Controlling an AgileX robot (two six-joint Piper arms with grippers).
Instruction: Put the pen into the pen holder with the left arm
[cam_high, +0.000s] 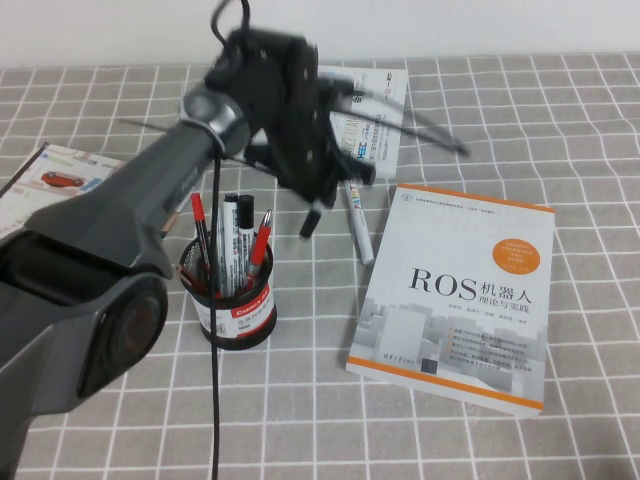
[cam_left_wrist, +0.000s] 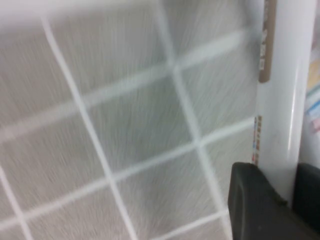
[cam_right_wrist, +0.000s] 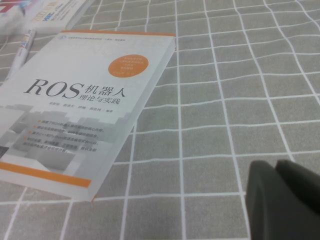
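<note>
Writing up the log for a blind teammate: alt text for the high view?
The left gripper hovers over a white pen lying on the checked cloth beside the ROS book. The mesh pen holder, nearer the robot, already holds several pens. The right gripper is out of view.

Readable print — mostly one book cover

You can read "ROS" beside Chinese title characters on the white book (cam_high: 455, 295) right of centre — the pen holder (cam_high: 229, 300) label, orange badge and most of the far booklet (cam_high: 365, 125) stay illegible.

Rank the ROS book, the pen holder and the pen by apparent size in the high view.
1. ROS book
2. pen holder
3. pen, partly hidden by the left gripper above it

Right gripper shows only in its wrist view.
</note>
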